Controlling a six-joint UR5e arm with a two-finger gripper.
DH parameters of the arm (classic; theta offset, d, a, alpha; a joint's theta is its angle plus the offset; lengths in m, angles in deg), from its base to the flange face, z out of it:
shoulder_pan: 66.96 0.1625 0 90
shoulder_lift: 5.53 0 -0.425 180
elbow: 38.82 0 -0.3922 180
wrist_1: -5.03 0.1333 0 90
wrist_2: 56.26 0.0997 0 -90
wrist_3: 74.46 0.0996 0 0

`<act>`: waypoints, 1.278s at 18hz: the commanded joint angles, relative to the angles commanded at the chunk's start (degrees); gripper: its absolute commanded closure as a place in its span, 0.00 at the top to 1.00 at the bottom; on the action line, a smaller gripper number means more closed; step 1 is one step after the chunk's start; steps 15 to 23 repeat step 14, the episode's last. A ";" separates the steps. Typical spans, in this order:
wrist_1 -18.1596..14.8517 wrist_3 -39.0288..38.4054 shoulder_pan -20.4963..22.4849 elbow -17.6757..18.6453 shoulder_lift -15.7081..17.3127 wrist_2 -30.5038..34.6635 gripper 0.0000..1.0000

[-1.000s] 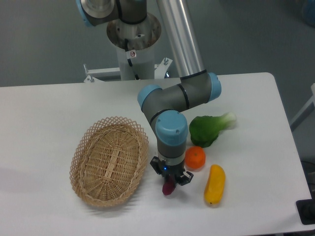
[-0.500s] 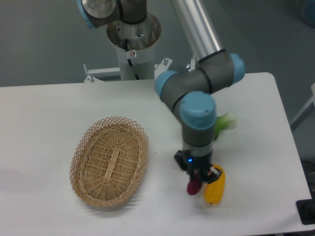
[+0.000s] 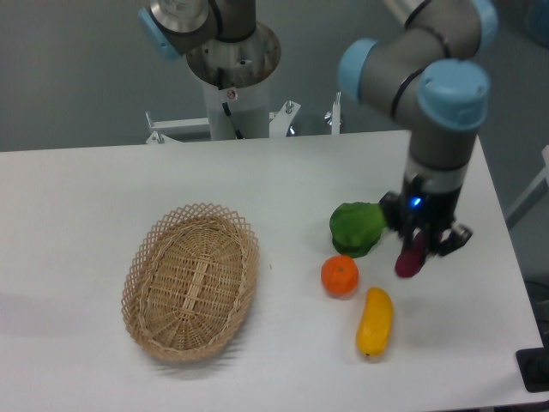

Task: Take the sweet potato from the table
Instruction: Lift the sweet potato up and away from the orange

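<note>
Camera view: the black two-finger gripper (image 3: 413,251) clenches the slim dark purple sweet potato (image 3: 408,257) just right of the green leafy vegetable (image 3: 357,227), with the round orange fruit (image 3: 340,276) and plump yellow oblong vegetable (image 3: 375,323) below it.

behind the white desk there is a plain grey floor (image 3: 77,69), a bit dark and with nothing on it. a white round post (image 3: 233,94) stands on a metal base (image 3: 180,129) right at the far edge. at the right side a thin white bar (image 3: 525,199) leans, and a small black box (image 3: 536,371) sits low in the corner.
</note>
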 joint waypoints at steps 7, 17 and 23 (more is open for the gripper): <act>-0.18 1.07 0.97 0.53 0.97 0.09 0.25; -0.18 1.07 0.97 0.70 1.05 0.09 0.25; -0.18 1.07 0.97 0.70 1.05 0.09 0.25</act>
